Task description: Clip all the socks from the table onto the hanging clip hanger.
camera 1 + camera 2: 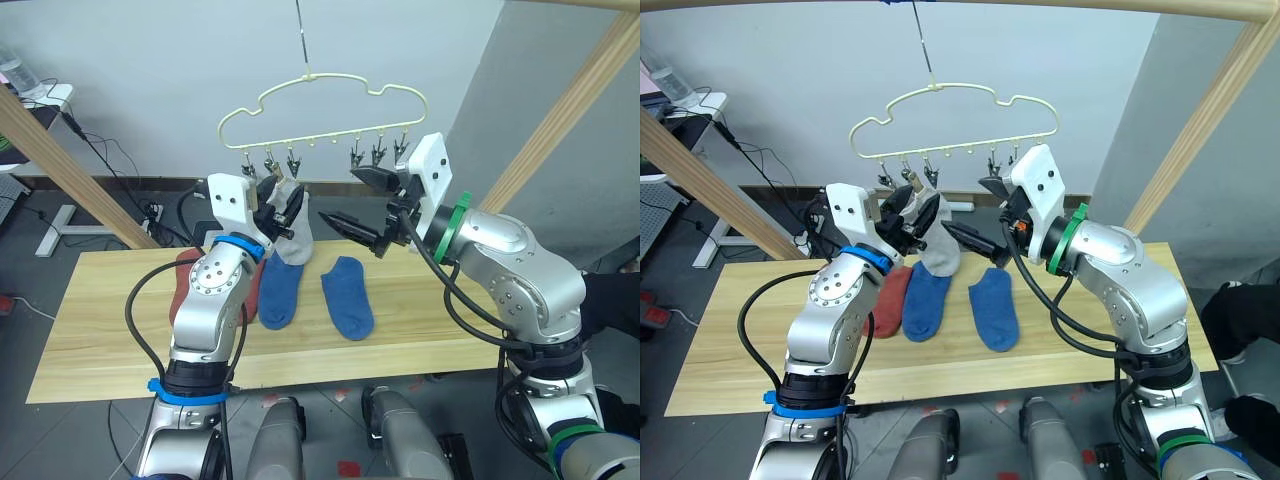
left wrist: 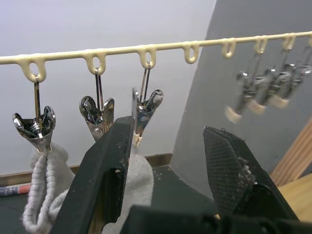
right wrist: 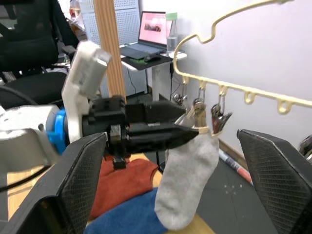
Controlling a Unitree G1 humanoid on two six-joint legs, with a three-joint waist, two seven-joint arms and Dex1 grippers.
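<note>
A light grey sock hangs from the clip hanger, its top pinched at the clips on the hanger's left end, toe dangling just above the table. The left gripper is right up at that sock's top edge, and its two black fingers stand apart, one pressed against the grey knit beside a clip, the other clear of it. The hanger itself dangles from its hook over the far edge of the table, with three more clips grouped at its right end, bare. Down on the planks lie two blue socks, side by side with a small gap, toes toward the near edge, and two rust-red socks, one touching the left blue one. The right gripper floats just right of the grey sock, below the bare clips, fingers wide apart and holding nothing.
</note>
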